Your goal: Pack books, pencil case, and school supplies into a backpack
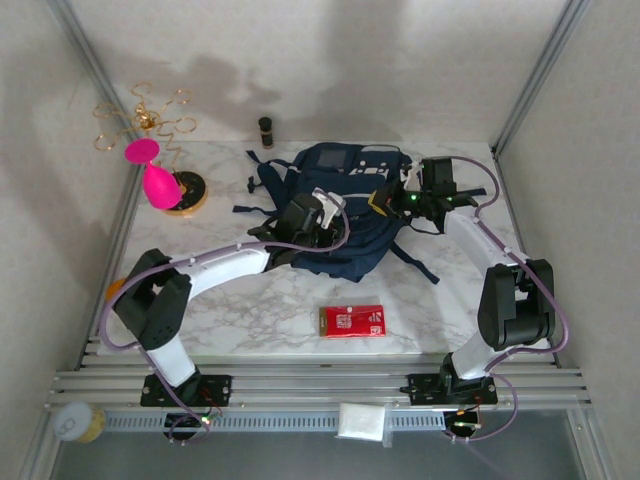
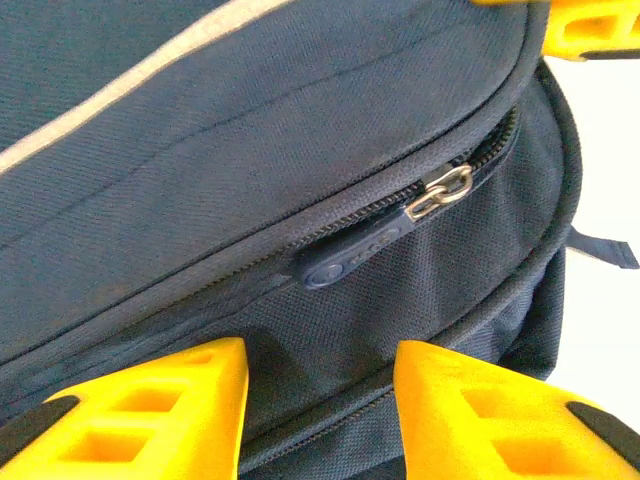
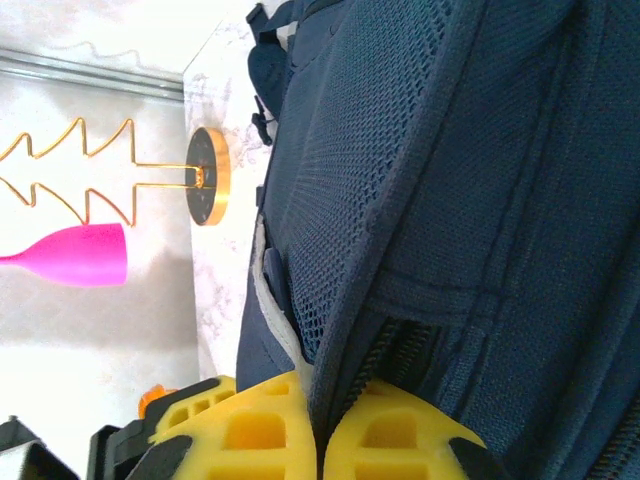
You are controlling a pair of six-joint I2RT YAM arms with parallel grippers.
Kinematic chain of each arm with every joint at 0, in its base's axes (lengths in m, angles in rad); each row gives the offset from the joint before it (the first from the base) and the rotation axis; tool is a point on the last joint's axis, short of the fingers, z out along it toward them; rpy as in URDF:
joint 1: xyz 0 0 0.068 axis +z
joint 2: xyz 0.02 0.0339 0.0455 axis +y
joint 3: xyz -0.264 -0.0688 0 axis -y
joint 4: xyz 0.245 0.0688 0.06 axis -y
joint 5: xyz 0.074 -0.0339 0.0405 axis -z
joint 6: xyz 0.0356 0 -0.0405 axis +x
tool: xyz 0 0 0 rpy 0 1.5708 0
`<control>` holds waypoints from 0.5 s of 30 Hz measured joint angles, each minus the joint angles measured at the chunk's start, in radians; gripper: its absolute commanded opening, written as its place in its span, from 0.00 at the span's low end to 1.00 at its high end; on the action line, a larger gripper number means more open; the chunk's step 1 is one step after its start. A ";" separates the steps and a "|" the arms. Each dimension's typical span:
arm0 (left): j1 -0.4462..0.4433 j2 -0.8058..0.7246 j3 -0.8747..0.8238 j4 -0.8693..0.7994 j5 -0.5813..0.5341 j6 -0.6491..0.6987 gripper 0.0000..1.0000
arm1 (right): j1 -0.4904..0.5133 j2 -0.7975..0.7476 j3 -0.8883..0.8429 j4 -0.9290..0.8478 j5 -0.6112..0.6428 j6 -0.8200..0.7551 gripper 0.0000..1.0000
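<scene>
Between the fingers (image 2: pixel 160 410) of the left gripper (image 2: pixel 318 352), what did you log? (K.)

Nothing held. Jaws stood apart, and the navy cloth of the backpack (image 2: pixel 250 130) showed through the gap. Could not tell whether the tips touched the cloth. (M.)

And the zip pull? (K.)

The dark zip pull (image 2: pixel 345 262) lay just ahead of the gap, nearly in line with it. Its long axis slanted along the zip line, low left to high right in the wrist view, and ended at the brass-coloured slider (image 2: pixel 440 192). My judgement: a pinch on it wants the jaws set across that slant, then a draw along the zip. (M.)

Right side? (K.)

The right gripper (image 3: pixel 322 388) was closed, its fingers together on a seam ridge of the bag, below the mesh panel (image 3: pixel 400 150). Seen from above, it sat at the bag's right edge. It read as a hold to steady the cloth. (M.)

Which arm was nearer the pull? (K.)

The left, plainly; its wrist hung over the bag's near-left part. (M.)

The bag itself? (K.)

It lay flat on the marble table (image 1: pixel 250 310), back of centre. Navy weave with a grey square panel (image 1: pixel 350 157) on top and a pale stripe. Dark straps (image 1: pixel 255 185) trailed off to the left. It looked soft and slack, likely to ruck under a pull. A flat red rectangle (image 1: pixel 352 320) with a white label lay nearer the arm bases, well apart from the bag. (M.)
</scene>
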 measured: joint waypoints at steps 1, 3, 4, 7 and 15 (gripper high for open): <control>0.001 0.012 0.008 0.004 0.007 0.000 0.45 | 0.000 0.000 -0.001 0.005 -0.002 0.004 0.00; 0.002 0.037 0.035 0.013 0.023 -0.002 0.47 | 0.000 0.000 -0.006 0.015 -0.007 0.012 0.00; 0.002 0.050 0.052 0.014 0.026 -0.005 0.47 | 0.000 0.000 -0.011 0.026 -0.007 0.016 0.00; 0.004 0.080 0.090 0.016 0.037 -0.008 0.45 | -0.006 0.000 -0.022 0.053 -0.002 0.026 0.00; 0.003 0.134 0.144 0.021 0.087 0.001 0.16 | -0.012 0.000 -0.036 0.082 0.009 0.038 0.00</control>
